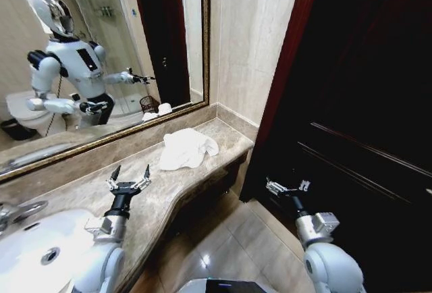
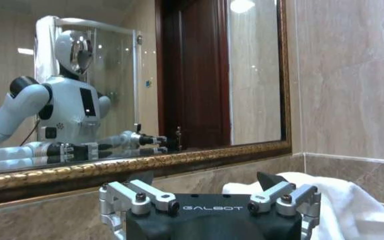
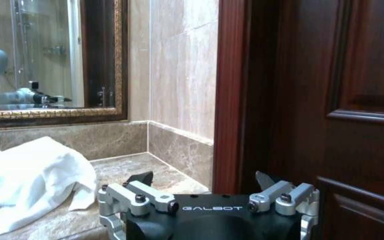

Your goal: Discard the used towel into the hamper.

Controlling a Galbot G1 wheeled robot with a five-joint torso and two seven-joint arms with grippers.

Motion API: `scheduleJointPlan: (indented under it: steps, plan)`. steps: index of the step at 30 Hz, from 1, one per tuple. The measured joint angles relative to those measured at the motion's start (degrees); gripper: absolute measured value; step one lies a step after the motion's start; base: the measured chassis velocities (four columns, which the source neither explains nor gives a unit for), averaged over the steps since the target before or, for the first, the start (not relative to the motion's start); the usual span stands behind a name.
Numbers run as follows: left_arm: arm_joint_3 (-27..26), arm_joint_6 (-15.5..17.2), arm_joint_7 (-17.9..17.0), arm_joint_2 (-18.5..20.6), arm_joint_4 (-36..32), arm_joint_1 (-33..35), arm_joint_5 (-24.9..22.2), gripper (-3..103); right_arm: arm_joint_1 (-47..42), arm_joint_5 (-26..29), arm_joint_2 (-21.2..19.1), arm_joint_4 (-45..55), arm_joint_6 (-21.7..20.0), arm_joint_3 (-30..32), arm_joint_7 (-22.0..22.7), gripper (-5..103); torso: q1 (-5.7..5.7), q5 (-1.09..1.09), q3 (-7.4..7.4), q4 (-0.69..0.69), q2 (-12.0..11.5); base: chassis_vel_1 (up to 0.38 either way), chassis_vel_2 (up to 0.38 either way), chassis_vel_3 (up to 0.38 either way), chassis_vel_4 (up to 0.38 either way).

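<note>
On the brown marble vanity counter [image 1: 202, 165], near its far end where it meets the pale stone wall, lies the crumpled white towel [image 1: 186, 148], bunched into a loose heap just below the gilt-framed mirror [image 1: 101, 50]. Short of the towel along the counter, between it and the white oval sink basin [image 1: 34, 246], hovers the left gripper [image 1: 130, 173]; its two dark-tipped fingers are spread wide in a V, holding nothing and not touching the cloth. From the left wrist view the same gripper [image 2: 205, 177] has its tips apart, with the towel [image 2: 352, 205] lying just beyond them against the counter's back edge.

Off the counter's end, beside the dark reddish-brown wooden door [image 1: 358, 104], the right gripper [image 1: 287, 185] hangs over the glossy tiled floor [image 1: 223, 246], likewise splayed and empty. Its own camera shows the fingers parted [image 3: 202, 177], the towel [image 3: 32, 180] off to one side on the counter.

A small dark wire hamper [image 1: 149, 104] appears as a reflection in the mirror, beside the shower glass.
</note>
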Motion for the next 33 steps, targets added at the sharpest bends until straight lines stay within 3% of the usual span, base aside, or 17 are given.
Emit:
scheduleJointPlan:
  steps: [6,10,11,13,14,16,17,23,27,33]
  plan:
    - [1.28,2.39,-0.89,0.39,-0.50,-0.30,0.06,100,-0.09,0.02,-0.07,0.05,0.01,-0.55,-0.21,100,0.04,0.01,0.01,0.01,-0.01,-0.077,0.092,0.064,-0.075]
    - [4.08,8.47,-3.21,1.57,-1.68,-2.62,-1.90,100,0.09,-0.01,-0.42,-0.03,-0.03,-0.61,0.03,100,0.00,0.01,0.01,-0.01,-0.01,-0.027,0.005,-0.005,-0.002]
    - [4.08,8.47,-3.21,1.57,-1.68,-2.62,-1.90,100,0.09,-0.01,-0.42,-0.03,-0.03,-0.61,0.03,100,0.00,0.01,0.01,-0.01,-0.01,0.000,0.000,0.000,0.000]
    - [6.37,14.97,-6.78,2.99,-3.18,-5.31,-5.16,100,-0.01,-0.01,-0.71,-0.02,-0.03,-0.62,0.19,100,-0.02,0.01,0.00,-0.01,0.00,0.000,0.000,0.000,0.000]
    - [8.79,19.65,-11.76,4.11,-3.85,-8.17,-7.84,100,-0.30,0.00,-0.94,0.11,-0.03,-0.60,0.39,100,-0.03,0.01,-0.01,0.02,0.00,0.000,0.000,0.000,0.000]
    - [11.68,24.04,-16.55,5.66,-3.83,-12.48,-11.24,100,-0.72,0.02,-1.14,0.38,-0.03,-0.56,0.81,100,-0.03,0.00,-0.01,0.01,0.01,0.000,0.000,0.000,0.000]
    - [11.68,24.04,-16.55,5.66,-3.83,-12.48,-11.24,100,-0.72,0.02,-1.14,0.38,-0.03,-0.56,0.81,100,-0.03,0.00,-0.01,0.01,0.01,0.000,0.000,0.000,0.000]
    - [17.78,29.99,-24.38,9.95,-2.53,-19.85,-20.69,100,-2.42,-0.14,-2.37,0.51,-0.01,-1.00,2.46,100,0.00,0.02,0.00,-0.01,0.00,0.000,0.000,0.000,0.000]
    - [19.63,33.32,-26.10,11.70,0.33,-23.50,-21.58,100,-3.18,-0.49,-3.85,0.60,-0.02,-1.26,2.88,100,0.00,0.01,0.00,0.01,0.00,0.000,0.000,0.000,0.000]
    - [23.33,40.47,-35.40,13.68,8.23,-35.55,-28.67,100,-2.65,-0.59,-5.91,1.11,-1.14,-1.71,3.86,100,0.00,0.00,0.01,-0.01,0.00,0.000,0.000,0.000,0.000]
